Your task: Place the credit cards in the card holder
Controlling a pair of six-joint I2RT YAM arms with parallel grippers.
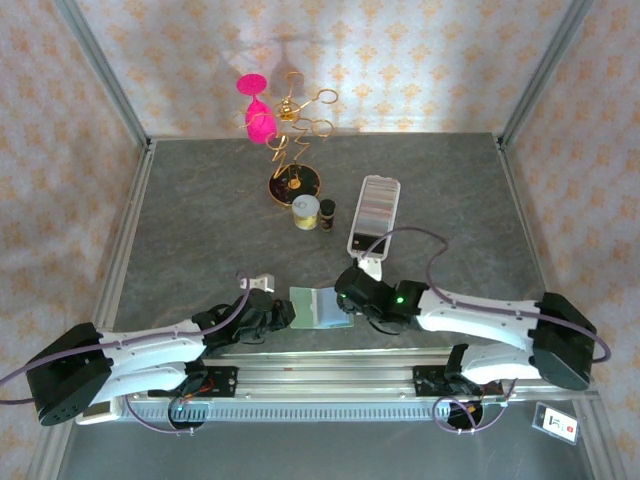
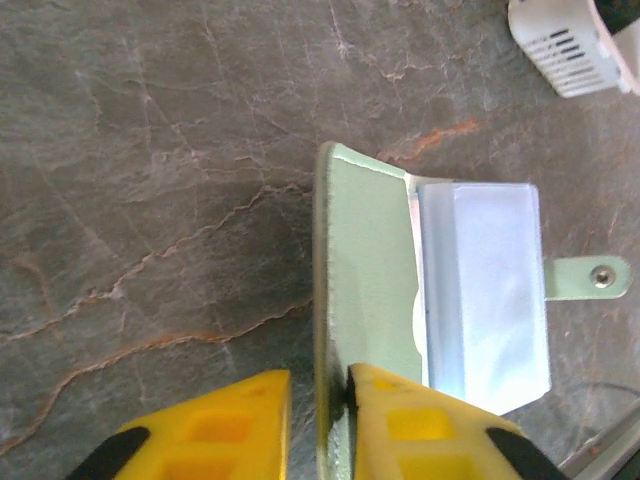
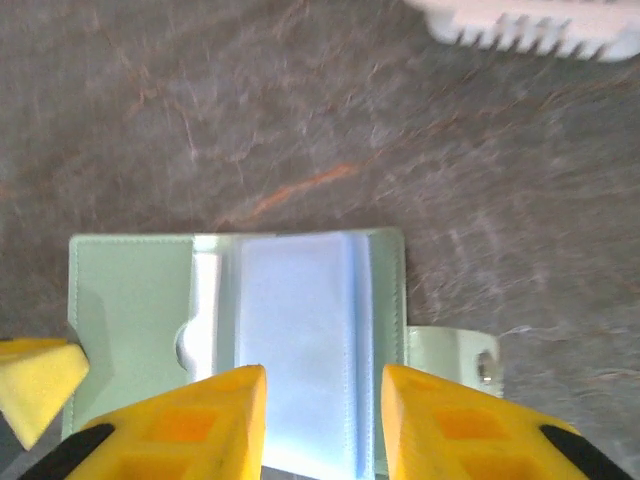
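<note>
We saw a grey veined table [image 1: 200, 230] under pale floral wallpaper [image 1: 420, 60]. Left gripper [image 2: 320, 390] was closing on the raised flap of the card holder [image 2: 368, 255]; right gripper [image 3: 325, 390] hung over it, fingers apart.

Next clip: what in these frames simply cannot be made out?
Top view: the credit cards in the clear tray are too small to count.
Left wrist view: whether the left gripper touches the flap of the card holder; the spot sits in shadow at the bottom edge.
Right wrist view: the holder's near edge, hidden by the right gripper; glare masks the contents of the pocket.
</note>
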